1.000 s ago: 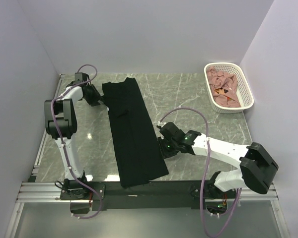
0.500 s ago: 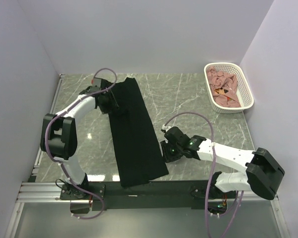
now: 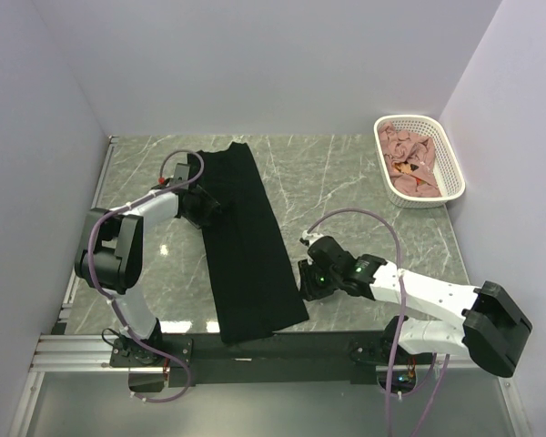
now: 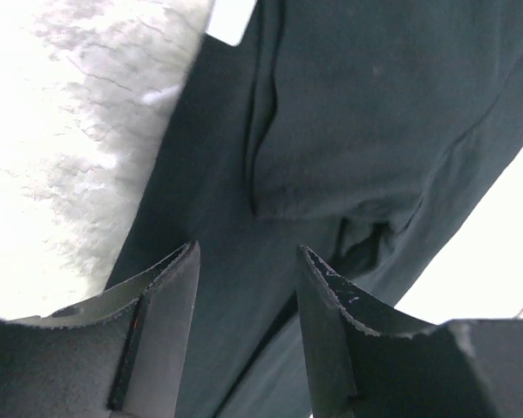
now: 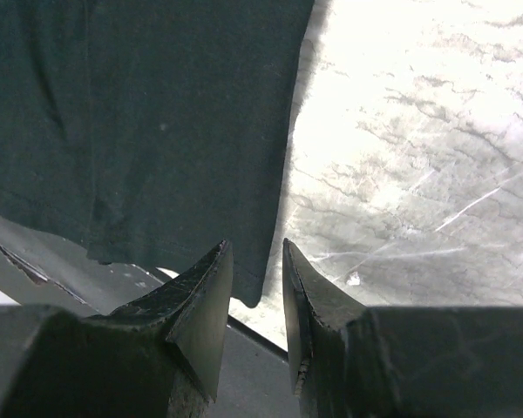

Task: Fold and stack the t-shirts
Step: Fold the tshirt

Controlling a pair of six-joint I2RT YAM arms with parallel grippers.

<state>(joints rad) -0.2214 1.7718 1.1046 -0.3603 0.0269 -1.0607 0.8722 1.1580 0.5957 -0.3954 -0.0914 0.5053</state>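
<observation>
The black t-shirt [image 3: 246, 241] lies folded into a long strip from the table's back to its near edge. My left gripper [image 3: 203, 208] is open over the strip's left edge near the far end; in the left wrist view its fingers [image 4: 170, 300] hover above the black cloth [image 4: 331, 131] with nothing between them. My right gripper [image 3: 308, 284] is open beside the strip's right edge near the front corner; the right wrist view shows the cloth's corner [image 5: 157, 122] just ahead of its open fingers [image 5: 211, 296]. Pink t-shirts [image 3: 409, 162] lie crumpled in the basket.
The white lattice basket [image 3: 448, 155] stands at the back right, near the right wall. The marble table [image 3: 346, 182] ends at a black rail [image 3: 273, 344] along the front. Walls close in on the left, back and right.
My left gripper has come forward and right from the far left corner onto the shirt's left edge. My right gripper has moved a little toward the front along the shirt's right edge.
</observation>
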